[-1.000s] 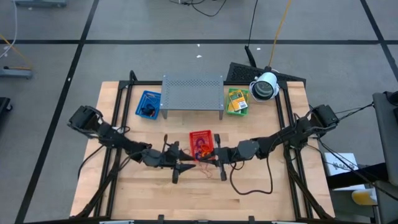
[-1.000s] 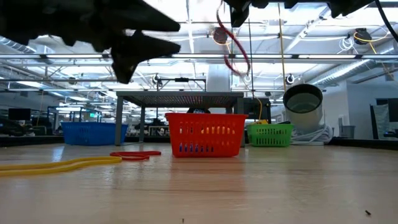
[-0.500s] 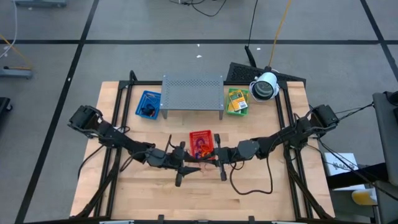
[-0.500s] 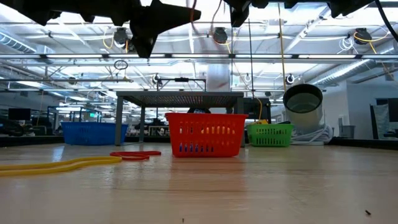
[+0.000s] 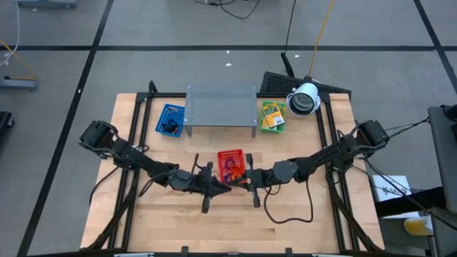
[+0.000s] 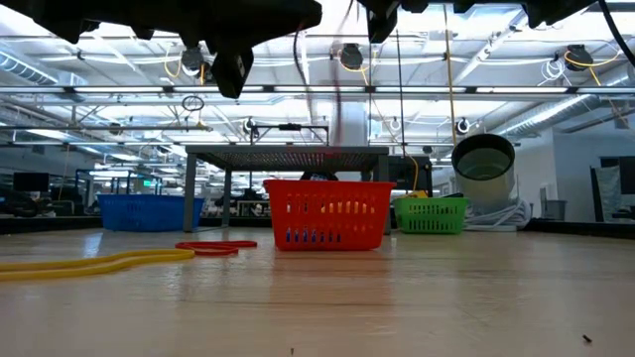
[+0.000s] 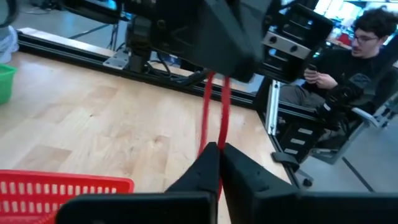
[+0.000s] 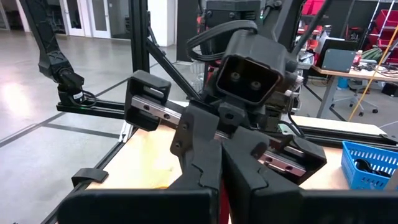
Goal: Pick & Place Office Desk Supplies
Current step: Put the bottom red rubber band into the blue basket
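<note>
Both arms reach well above the table toward the red basket [image 5: 230, 165] and meet just in front of it, tips almost touching. The left gripper [image 7: 218, 153] comes in from the basket's left, its fingers pressed together on a red rubber band [image 7: 213, 111] that stretches taut from its tips up to the right gripper [image 5: 248, 179]. That gripper comes in from the basket's right, jaws also closed, with the other end of the loop. More red bands [image 6: 216, 244] lie on the wood left of the basket. No writing is legible.
</note>
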Controlling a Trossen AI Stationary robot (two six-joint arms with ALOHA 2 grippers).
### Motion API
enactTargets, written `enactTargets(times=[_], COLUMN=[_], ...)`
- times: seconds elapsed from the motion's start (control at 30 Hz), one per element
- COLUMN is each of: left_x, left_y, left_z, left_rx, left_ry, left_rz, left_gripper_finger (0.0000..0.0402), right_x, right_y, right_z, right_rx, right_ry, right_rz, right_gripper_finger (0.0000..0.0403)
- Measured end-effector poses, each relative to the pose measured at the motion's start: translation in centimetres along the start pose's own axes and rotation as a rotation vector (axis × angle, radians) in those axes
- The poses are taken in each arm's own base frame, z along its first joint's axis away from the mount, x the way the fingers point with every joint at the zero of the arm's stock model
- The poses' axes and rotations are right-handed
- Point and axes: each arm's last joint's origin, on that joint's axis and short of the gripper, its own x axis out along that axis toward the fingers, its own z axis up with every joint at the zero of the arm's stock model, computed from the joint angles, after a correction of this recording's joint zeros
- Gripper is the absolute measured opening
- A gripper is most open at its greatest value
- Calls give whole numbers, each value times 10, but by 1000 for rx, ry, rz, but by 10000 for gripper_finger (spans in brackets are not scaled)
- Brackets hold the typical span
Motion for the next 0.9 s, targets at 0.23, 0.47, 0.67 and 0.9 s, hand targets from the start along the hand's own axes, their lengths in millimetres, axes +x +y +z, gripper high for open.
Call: enactTargets(times=[0.23,0.47,0.67,0.9], left_x=[0,0,0,0], left_y=[0,0,1,3], left_z=[0,-2,-3,-4], left_rx=[9,24,34,96], left_ry=[6,18,29,21], left_rz=[-5,-3,1,96], left_gripper_finger=[5,5,4,4], right_x=[0,0,0,0], right_y=[0,0,1,0], right_z=[0,0,0,2], right_rx=[0,0,1,3], right_ry=[0,1,-4,-24], right_rz=[0,2,1,-2], right_gripper_finger=[0,29,102,176])
